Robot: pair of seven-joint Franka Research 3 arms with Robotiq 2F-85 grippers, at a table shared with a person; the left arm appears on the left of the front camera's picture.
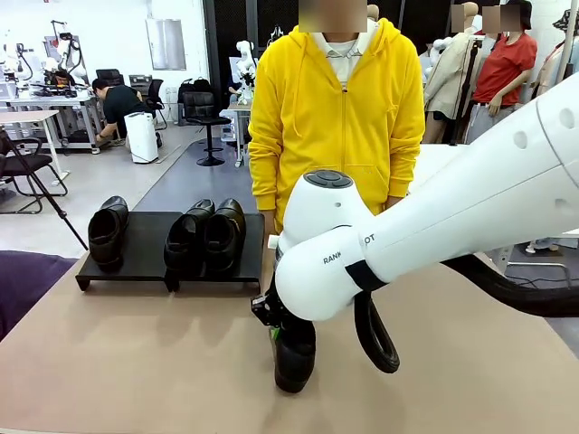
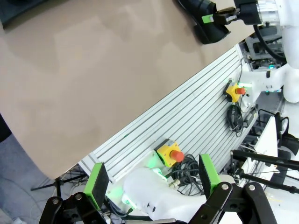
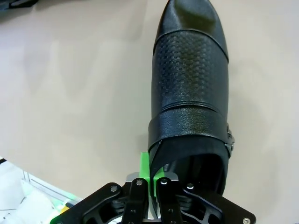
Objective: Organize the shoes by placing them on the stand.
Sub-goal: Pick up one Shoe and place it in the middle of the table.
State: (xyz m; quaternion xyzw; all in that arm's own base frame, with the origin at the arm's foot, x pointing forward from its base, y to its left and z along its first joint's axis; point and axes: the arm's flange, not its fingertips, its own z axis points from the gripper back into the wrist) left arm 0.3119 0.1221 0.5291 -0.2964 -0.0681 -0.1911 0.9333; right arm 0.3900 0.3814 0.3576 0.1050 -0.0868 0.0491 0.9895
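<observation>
The beige table (image 1: 127, 362) is spanned by one white right arm (image 1: 470, 217), which enters from the right and reaches down to the near middle. At the far left of the table the stand (image 1: 145, 258) is seen — a low black platform in two adjoining sections. Four shoes are counted. Three are on the stand: one shoe (image 1: 107, 231) on the left section and a pair of shoes (image 1: 206, 237) side by side on the right section. The fourth shoe (image 3: 191, 93) is at the near middle of the table, right of the stand and well apart from it, its toe pointed away from the near edge. The right gripper (image 3: 150, 175) is clamped tight on the edge of this shoe's opening, the leather pinched between its green pads. The left gripper (image 2: 152, 179) is held over the table's edge and aluminium frame (image 2: 187, 121) — fingers spread wide, nothing between them.
</observation>
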